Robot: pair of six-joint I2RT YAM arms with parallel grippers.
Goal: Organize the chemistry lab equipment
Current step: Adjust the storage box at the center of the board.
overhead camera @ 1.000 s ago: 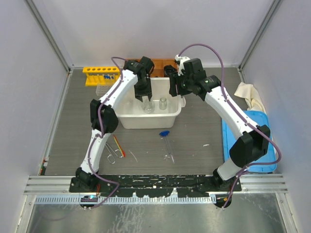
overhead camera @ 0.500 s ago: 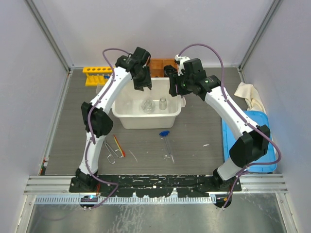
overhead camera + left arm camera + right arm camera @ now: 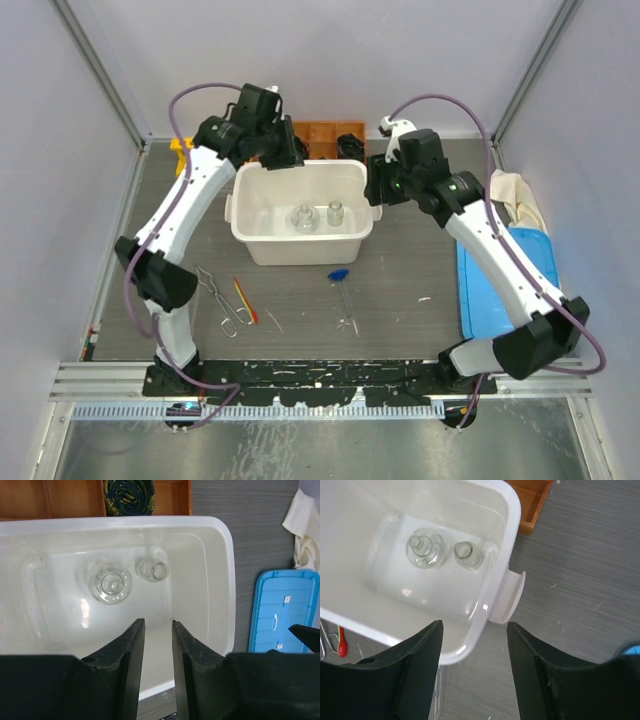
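Top: two round clear glass flasks [image 3: 303, 218] in smooth white tub [image 3: 300, 246]; metal tongs [image 3: 215, 297] on table [image 3: 420, 260].
Left wrist: left pincer [image 3: 157, 625] slightly parted, empty, above tub.
Right wrist: right pincer [image 3: 474, 627] wide apart, empty, over tub rim.

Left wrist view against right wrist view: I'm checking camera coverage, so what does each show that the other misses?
Only the left wrist view shows the dark patterned round thing in the wooden tray, and the cream cloth. Only the right wrist view shows the end of the red-orange stick on the table outside the white tub, and the side handle of that tub. Both show the white tub holding the wide flask and the narrow flask, plus part of the wooden tray.
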